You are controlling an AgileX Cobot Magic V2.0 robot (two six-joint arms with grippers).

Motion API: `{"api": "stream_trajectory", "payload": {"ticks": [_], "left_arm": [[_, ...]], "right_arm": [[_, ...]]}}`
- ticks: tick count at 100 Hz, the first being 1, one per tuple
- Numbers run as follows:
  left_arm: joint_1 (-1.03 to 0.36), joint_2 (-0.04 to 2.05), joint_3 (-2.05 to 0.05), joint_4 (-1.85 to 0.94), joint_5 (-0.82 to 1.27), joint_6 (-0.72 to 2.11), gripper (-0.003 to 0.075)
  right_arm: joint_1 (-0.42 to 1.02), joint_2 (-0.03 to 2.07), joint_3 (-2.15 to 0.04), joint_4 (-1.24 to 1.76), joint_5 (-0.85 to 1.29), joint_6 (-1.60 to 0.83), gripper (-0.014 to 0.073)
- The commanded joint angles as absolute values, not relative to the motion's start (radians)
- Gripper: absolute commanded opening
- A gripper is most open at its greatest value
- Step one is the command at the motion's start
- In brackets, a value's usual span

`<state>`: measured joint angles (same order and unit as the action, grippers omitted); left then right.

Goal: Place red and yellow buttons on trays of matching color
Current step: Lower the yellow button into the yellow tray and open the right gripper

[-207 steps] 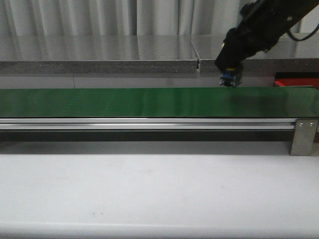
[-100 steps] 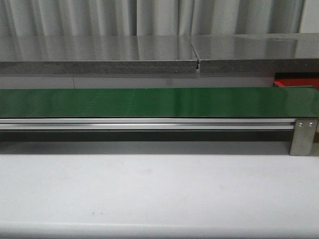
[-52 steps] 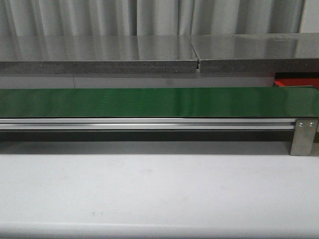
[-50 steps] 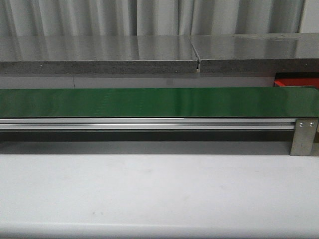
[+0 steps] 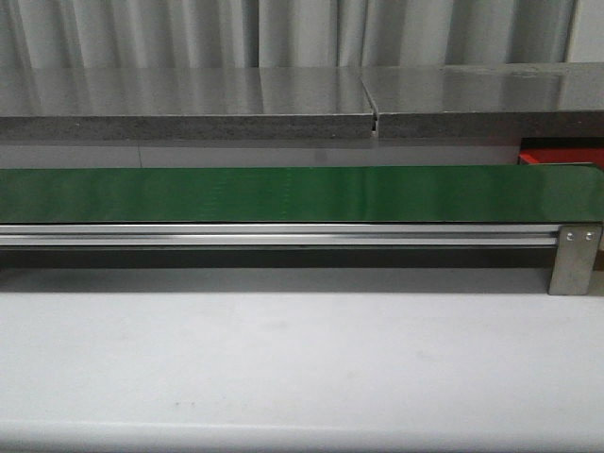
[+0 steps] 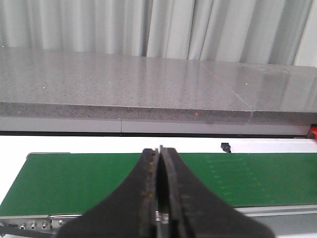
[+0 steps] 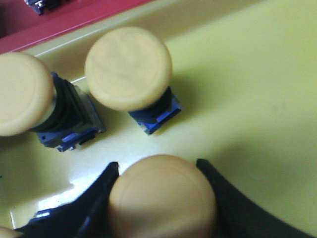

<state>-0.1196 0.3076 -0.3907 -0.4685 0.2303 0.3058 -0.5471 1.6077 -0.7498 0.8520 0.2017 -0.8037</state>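
My right claw was clamped on a yellow button, low over the yellow tray beside two more buttons. It looked light and rigid, its smooth cap likely slippery, so the square blue base seemed the better hold. My left claw hung pressed together above the belt.

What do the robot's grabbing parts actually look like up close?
In the wrist views, the left gripper has two black, curved jaws that taper to thin tips, with worn, brownish inner edges. The right gripper shows the same black, curved jaws. No cables or markings are visible.
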Motion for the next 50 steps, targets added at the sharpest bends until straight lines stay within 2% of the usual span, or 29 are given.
{"api": "stream_trajectory", "payload": {"ticks": [1, 18, 27, 35, 50], "left_arm": [[-0.126, 0.316, -0.417, -0.482, 0.159, 0.301, -0.002], [-0.126, 0.316, -0.417, -0.482, 0.159, 0.301, -0.002], [-0.126, 0.316, -0.417, -0.482, 0.159, 0.301, -0.002], [-0.126, 0.316, -0.417, -0.482, 0.159, 0.301, -0.002], [-0.126, 0.316, -0.417, -0.482, 0.159, 0.301, -0.002]], "right_arm": [[-0.548, 1.575, -0.777, 0.869, 0.198, -0.816, 0.0171], [-0.548, 1.575, -0.777, 0.869, 0.209, -0.816, 0.0443], [-0.548, 1.575, -0.777, 0.869, 0.206, -0.816, 0.0548], [-0.548, 1.572, -0.777, 0.869, 0.203, -0.816, 0.0587], [-0.548, 1.556, -0.796, 0.869, 0.228, -0.816, 0.0586]]}}
